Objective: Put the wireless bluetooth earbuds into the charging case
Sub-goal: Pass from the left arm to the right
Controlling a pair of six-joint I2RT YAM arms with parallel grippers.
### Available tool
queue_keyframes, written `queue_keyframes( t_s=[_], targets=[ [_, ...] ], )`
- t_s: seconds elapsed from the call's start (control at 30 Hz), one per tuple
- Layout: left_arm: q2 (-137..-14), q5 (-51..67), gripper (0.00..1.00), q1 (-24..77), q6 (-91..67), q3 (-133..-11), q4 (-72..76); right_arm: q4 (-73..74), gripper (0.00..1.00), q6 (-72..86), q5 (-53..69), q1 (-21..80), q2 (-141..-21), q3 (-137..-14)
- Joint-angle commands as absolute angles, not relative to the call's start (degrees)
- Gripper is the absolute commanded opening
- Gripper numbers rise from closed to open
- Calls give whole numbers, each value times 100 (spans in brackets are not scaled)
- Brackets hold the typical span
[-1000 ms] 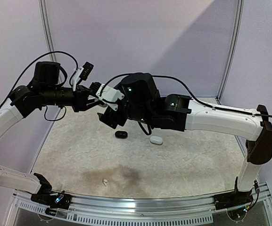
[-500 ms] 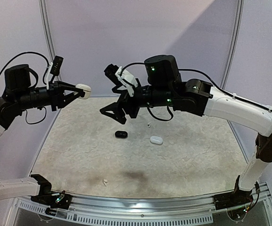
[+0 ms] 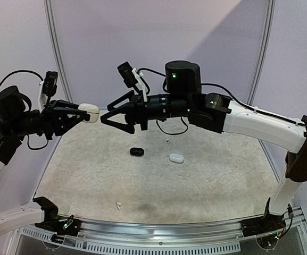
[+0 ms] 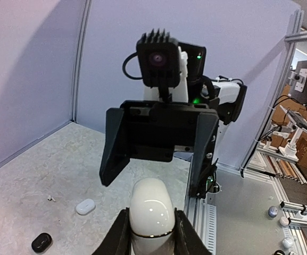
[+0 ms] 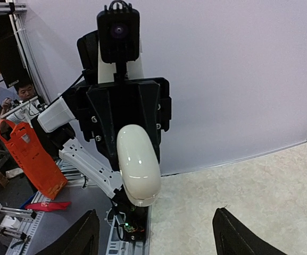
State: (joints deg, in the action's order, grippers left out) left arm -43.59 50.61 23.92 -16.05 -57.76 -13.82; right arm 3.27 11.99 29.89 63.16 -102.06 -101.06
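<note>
Right gripper (image 3: 106, 113) swung round facing white charging case (image 3: 92, 112), jaws apart; left gripper (image 3: 85, 112) clamps it aloft; lid-opening likely next.

the white case (image 4: 151, 207) is running off the bottom edge of the left wrist view, its lower part hiding between the fingers (image 4: 116, 236) of the left gripper (image 4: 151, 215). the right gripper (image 5: 156, 212) is showing in full. a near pale speck (image 3: 118, 204) and a far pale speck (image 3: 167, 141) are appearing too small to identify.
</note>
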Motion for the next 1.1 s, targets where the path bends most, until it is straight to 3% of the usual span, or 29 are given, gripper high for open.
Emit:
queue_keyframes(
  t_s=[0.0, 0.4, 0.9, 1.07],
  targets=[
    [-4252, 5348, 0, 2372, -1940, -5581, -762, 284, 72, 1691, 3223, 6465, -10551, -10530],
    [-4148, 5384, 0, 2465, -2172, -5423, -581, 65, 36, 1935, 3275, 6580, -10846, -10767],
    [-4210, 5342, 0, 2513, -2184, -5414, -590, 56, 45, 1949, 3364, 6594, -10915, -10855],
    [-4235, 5312, 0, 2546, -2154, -5406, -599, 59, 25, 1938, 3478, 6603, -10959, -10921]
  ],
)
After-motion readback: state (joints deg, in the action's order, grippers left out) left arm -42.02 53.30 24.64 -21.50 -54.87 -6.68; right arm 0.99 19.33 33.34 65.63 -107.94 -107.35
